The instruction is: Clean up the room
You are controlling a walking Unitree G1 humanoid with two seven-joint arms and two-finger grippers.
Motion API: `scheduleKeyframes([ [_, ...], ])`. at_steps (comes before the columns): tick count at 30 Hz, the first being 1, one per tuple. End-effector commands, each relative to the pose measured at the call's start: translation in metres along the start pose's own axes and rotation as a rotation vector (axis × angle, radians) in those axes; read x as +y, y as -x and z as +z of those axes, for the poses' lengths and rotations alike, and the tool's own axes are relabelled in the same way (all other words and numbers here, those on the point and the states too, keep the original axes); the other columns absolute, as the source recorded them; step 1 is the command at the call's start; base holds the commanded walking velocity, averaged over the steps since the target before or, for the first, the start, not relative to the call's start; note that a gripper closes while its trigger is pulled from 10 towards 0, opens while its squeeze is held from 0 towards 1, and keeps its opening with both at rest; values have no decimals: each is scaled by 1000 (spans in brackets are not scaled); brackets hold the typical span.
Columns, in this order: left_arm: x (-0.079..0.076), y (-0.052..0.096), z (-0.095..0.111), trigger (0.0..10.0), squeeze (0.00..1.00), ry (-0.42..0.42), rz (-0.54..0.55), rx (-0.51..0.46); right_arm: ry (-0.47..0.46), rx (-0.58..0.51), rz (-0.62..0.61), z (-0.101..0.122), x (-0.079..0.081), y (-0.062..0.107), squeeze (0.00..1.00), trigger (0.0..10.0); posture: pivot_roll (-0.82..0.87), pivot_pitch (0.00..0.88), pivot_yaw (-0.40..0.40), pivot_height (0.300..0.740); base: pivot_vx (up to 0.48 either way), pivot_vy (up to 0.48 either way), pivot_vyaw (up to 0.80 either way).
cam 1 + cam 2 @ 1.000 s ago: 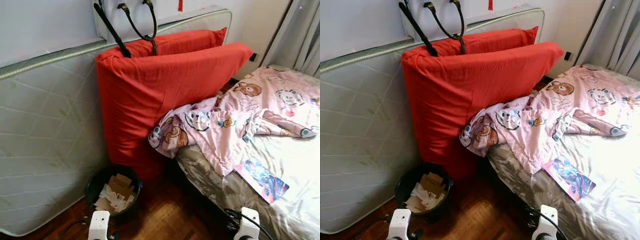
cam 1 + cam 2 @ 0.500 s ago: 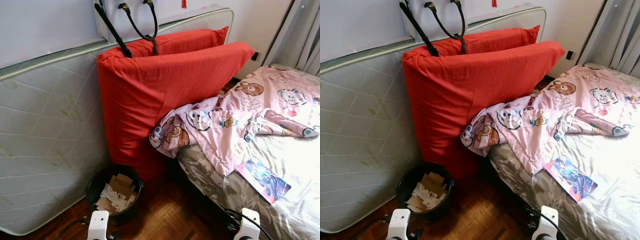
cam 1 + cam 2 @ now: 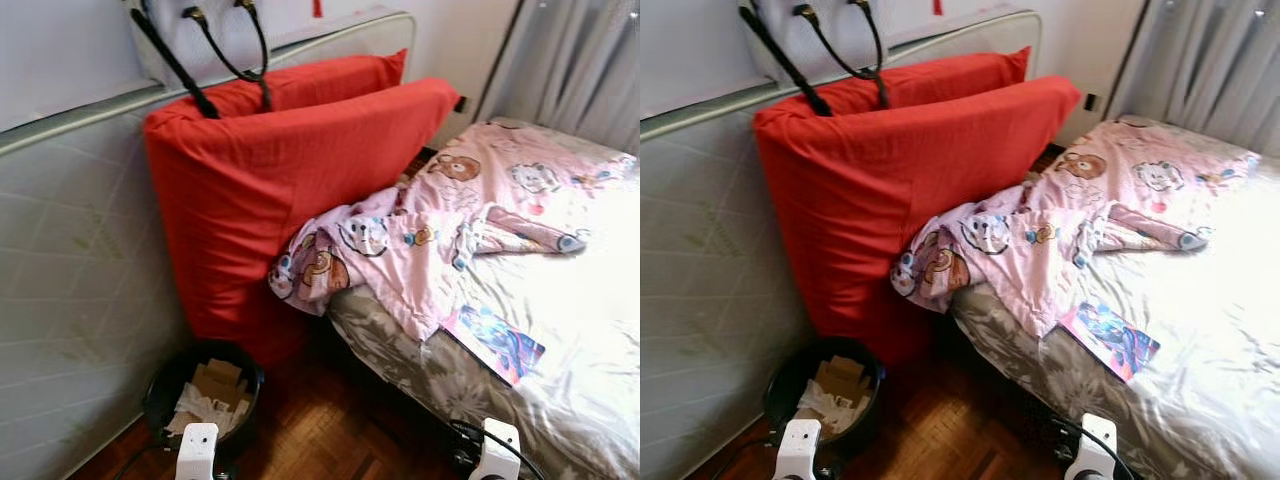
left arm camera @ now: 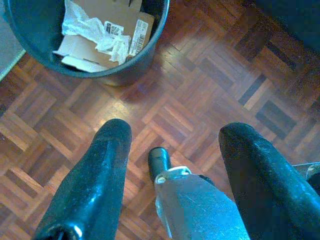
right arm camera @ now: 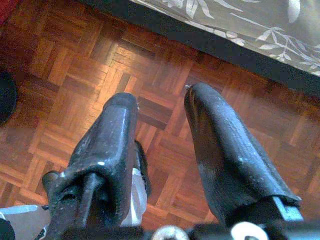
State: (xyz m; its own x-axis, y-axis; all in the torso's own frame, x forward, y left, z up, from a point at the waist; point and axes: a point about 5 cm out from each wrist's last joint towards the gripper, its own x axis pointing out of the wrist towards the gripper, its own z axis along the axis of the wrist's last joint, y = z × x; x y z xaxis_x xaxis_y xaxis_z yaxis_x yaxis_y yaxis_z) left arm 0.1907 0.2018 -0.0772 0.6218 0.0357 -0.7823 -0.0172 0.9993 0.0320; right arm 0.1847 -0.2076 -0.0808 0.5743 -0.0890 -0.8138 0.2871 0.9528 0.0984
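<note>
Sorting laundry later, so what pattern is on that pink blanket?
Cartoon bears and animals on the pink blanket, clearest in left eye view.

White wrists (image 3: pixel 197 450), black cables, glossy black tool fingers (image 4: pixel 95 180).

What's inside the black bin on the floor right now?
The black bin holds flattened brown cardboard pieces and crumpled white paper, one piece carrying a printed label. Anything beneath that layer is covered.

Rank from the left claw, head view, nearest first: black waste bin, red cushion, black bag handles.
1. Round black waste bin of cardboard scraps, on the floor just above the left claw.
2. Big red fabric cushion, upright behind the bin.
3. Black bag handles, atop the cushion by the wall.
</note>
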Motion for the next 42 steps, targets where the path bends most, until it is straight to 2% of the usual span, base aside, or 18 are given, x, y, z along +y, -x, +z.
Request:
scheduleKeyframes([
  [1,1,1,-4,10000,0,-18,4,16,3,2,-2,1,-1,0,0,10000,-1,0,-34,740,0,-480,-663],
  [16,1,1,-4,10000,0,3,13,24,2,-7,-3,3,-1,0,0,10000,7,0,-37,740,0,-42,-655],
  [30,1,1,-4,10000,0,16,12,26,-20,-22,12,4,1,0,0,10000,11,0,-31,740,0,0,0],
  [36,5,1,-6,10000,0,1,11,33,-29,-17,13,1,4,0,0,10000,-13,0,4,740,0,0,0],
  [42,5,2,-6,10000,0,1,3,27,-30,-19,18,0,5,0,0,10000,-20,0,5,740,0,0,0],
])
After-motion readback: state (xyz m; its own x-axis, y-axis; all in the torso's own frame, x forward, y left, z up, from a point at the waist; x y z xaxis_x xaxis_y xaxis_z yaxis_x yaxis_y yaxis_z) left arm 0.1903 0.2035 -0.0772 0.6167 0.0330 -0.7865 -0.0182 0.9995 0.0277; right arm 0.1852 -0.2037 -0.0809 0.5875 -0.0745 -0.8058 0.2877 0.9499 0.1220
